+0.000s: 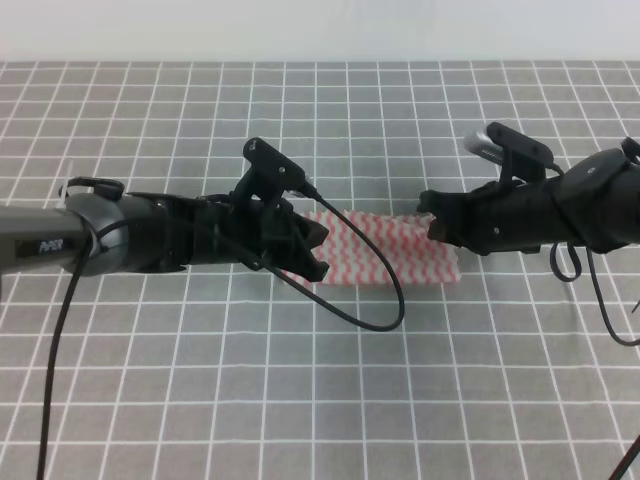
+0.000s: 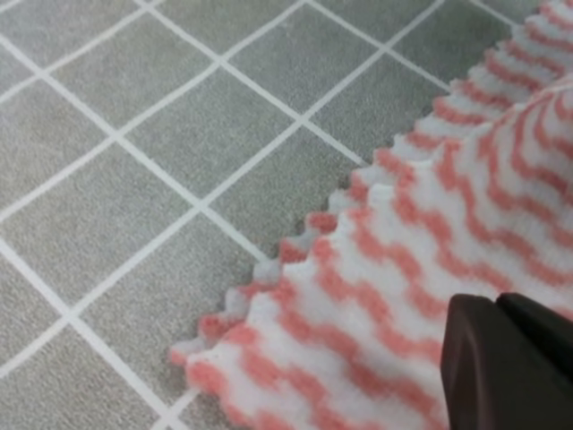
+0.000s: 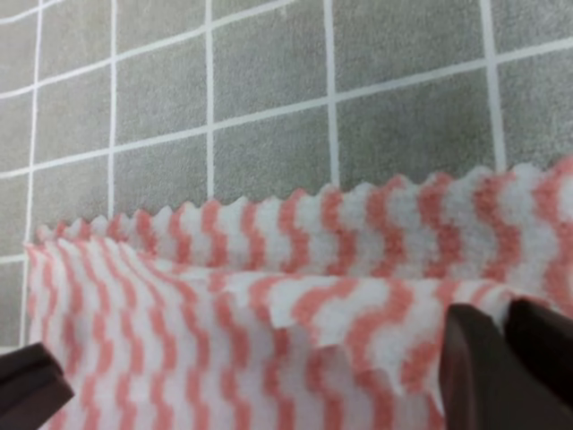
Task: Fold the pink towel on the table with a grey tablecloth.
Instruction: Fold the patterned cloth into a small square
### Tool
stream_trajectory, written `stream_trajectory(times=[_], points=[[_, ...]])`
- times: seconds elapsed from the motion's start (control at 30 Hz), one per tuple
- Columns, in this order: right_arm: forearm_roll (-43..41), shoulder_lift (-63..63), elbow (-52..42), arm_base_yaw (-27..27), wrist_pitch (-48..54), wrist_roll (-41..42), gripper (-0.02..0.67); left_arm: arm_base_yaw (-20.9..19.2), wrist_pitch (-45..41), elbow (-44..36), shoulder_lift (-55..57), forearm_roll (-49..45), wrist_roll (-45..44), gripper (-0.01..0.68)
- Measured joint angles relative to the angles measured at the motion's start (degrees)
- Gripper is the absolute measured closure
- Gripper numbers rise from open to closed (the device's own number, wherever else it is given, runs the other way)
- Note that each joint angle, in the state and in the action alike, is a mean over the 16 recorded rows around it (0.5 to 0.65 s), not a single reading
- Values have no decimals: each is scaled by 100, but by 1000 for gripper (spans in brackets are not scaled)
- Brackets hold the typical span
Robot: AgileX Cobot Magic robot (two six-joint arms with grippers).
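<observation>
So the thin pink-and-white zigzag-striped towel with the serrated edges (image 1: pixel 385 250) is lying mid-table on the grey cloth with the white grid lines (image 1: pixel 300 400), already looking like a narrow band — its long axis runs left-right, straight between the two arms. In the right wrist view you can see one layer (image 3: pixel 269 305) sitting on top of another with the lower edge poking out behind it, so I'd guess one fold is in.

The left black gripper (image 1: pixel 312 250) is over the towel's left end, the right black gripper (image 1: pixel 436 226) at the right end, so each arm is about as close to its own end as the other. The right one looks pinched on the upper layer — that corner is lifted off the layer below. Its fingertip (image 3: pixel 501 367) sits right on the cloth. The left fingers (image 2: pixel 506 358) are on or just above the stripes, but whether they're actually clamped I can't tell from any view.

My read: the next fold wants one short end carried along that long axis to the other.

Surface is flat, and there's plenty of free tablecloth on all sides. A plain pale wall runs behind.
</observation>
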State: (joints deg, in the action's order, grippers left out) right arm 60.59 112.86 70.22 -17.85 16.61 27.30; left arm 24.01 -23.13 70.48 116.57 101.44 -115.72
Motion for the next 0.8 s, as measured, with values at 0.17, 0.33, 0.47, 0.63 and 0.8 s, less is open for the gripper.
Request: stream_trajectory(times=[0.17, 0.33, 0.47, 0.63, 0.8], points=[[67, -5, 1, 0, -242, 1, 529, 0, 25, 2, 42, -33, -3, 674], [130, -2, 8, 0, -524, 2, 473, 0, 29, 2, 54, -44, -6, 674], [172, -24, 68, 0, -585, 10, 442, 0, 37, 0, 55, -29, -13, 674], [155, -26, 319, -2, -212, 24, 454, 0, 55, -2, 55, -16, -22, 674], [83, 85, 712, -4, 409, 35, 512, 0, 78, -4, 51, -6, -31, 674]])
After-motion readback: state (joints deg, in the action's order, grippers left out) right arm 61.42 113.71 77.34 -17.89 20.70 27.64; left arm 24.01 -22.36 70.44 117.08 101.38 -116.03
